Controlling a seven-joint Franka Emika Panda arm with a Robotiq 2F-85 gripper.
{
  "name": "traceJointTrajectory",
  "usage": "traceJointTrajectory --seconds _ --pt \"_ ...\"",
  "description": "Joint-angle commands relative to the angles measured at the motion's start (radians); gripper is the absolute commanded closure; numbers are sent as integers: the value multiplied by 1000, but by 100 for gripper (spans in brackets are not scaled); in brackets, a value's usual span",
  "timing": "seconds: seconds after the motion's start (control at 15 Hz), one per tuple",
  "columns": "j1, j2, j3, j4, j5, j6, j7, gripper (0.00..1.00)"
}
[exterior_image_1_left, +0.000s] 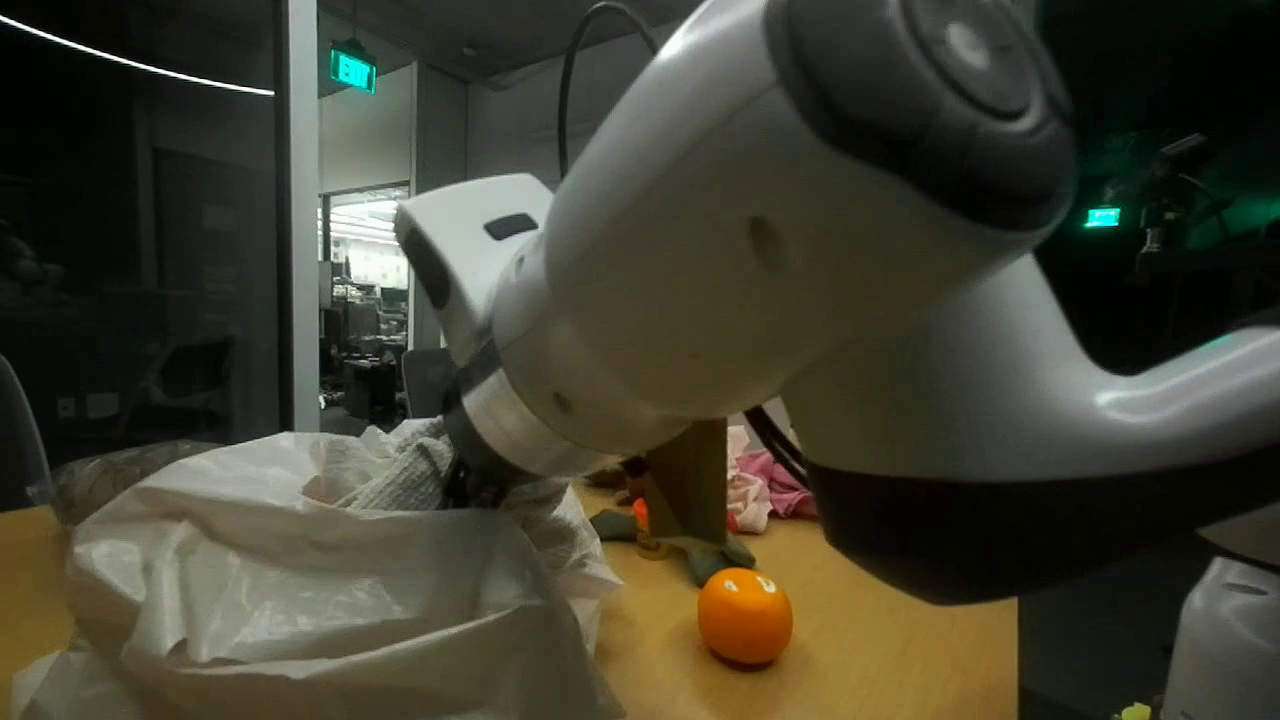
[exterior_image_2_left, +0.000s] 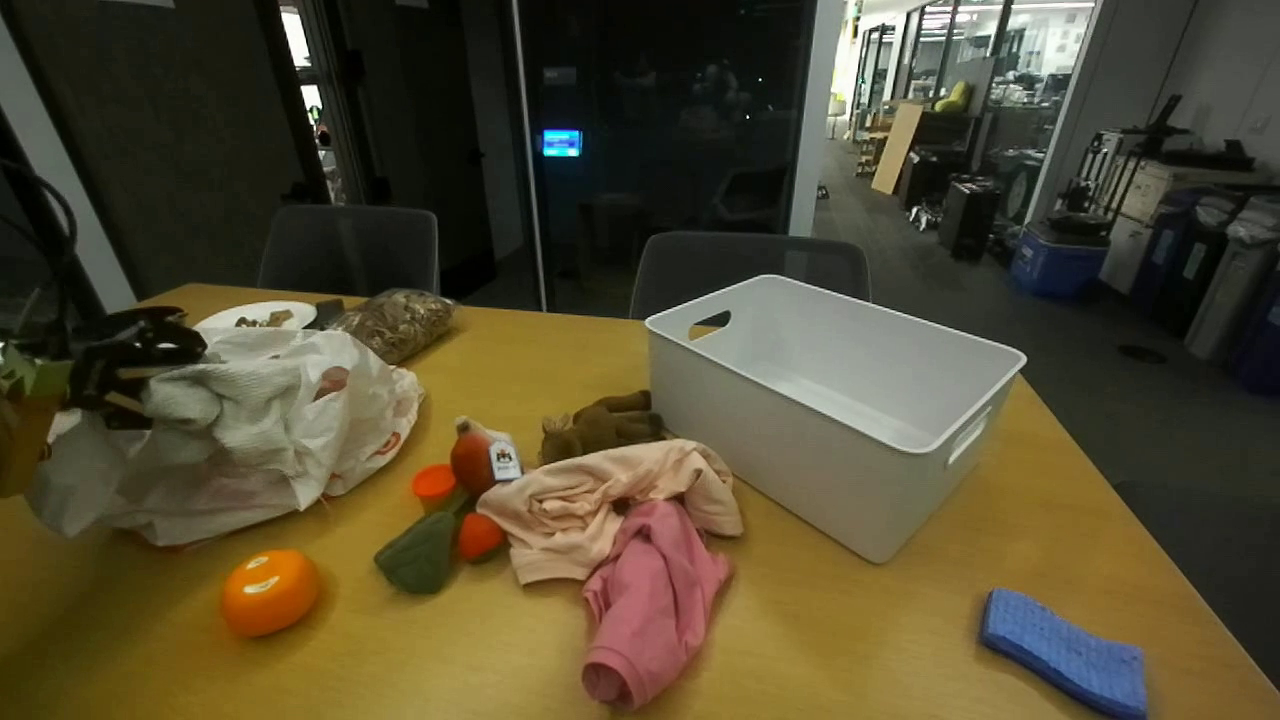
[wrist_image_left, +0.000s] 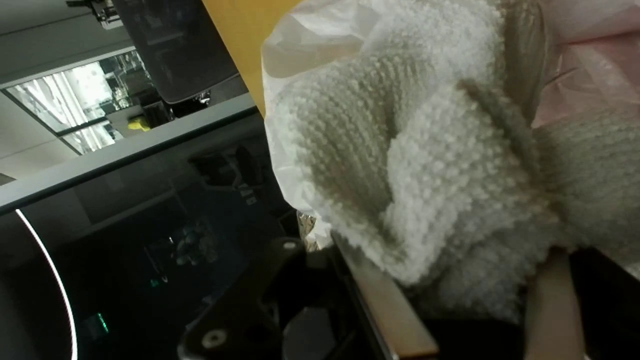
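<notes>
My gripper (wrist_image_left: 445, 260) is at the mouth of a white plastic bag (exterior_image_2_left: 370, 420). Its two fingers stand wide apart in the wrist view, with folds of a white fluffy towel (wrist_image_left: 450, 170) between them. The towel bulges out of the bag and touches the fingers; it also shows in both exterior views (exterior_image_1_left: 400, 475) (exterior_image_2_left: 240, 400). In an exterior view the gripper (exterior_image_2_left: 150, 385) is at the left edge, beside the towel. In another picture the bag (exterior_image_1_left: 300, 590) hides most of the fingers. A shiny orange fruit-like object (exterior_image_1_left: 745, 617) lies on the table near the bag.
A white bin (exterior_image_2_left: 790, 430) stands on the table. Peach cloth (exterior_image_2_left: 600, 490), pink cloth (exterior_image_2_left: 655, 590), a brown plush toy (exterior_image_2_left: 605, 425) and green and orange items (exterior_image_2_left: 420, 555) lie between it and the bag. A blue cloth (exterior_image_2_left: 1065, 650), a clear bag (exterior_image_2_left: 395, 325) and a plate (exterior_image_2_left: 250, 313) also lie there.
</notes>
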Motion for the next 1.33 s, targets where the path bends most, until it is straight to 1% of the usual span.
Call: traceJointTrajectory --seconds 0.0,0.07,0.2,0.33,0.4,0.47,0.53,0.6,0.67,0.73,0.8,0.87,1.0,1.13,1.2,1.27 --pt "-107 13 100 61 103 31 -55 99" --pt "-140 31 90 45 121 80 -96 99" --pt "-193 34 119 37 180 122 -153 98" --pt "-235 53 146 41 233 127 -199 99" --pt "-241 69 150 43 255 117 -223 100" --pt "-248 78 157 46 276 100 -238 74" --pt "-242 103 155 49 302 68 -257 72" --pt "-222 147 130 48 321 34 -291 66" --pt "-195 171 126 52 344 -7 -304 57" --pt "-148 182 124 61 374 -75 -299 50" --pt "-91 204 89 61 391 -130 -313 42" --pt "-39 211 58 62 403 -177 -312 35" --pt "103 240 -45 64 412 -264 -324 20" --pt "247 230 -156 53 404 -279 -324 5" --pt "315 206 -217 36 392 -270 -325 0" --pt "373 196 -269 30 388 -276 -330 0"
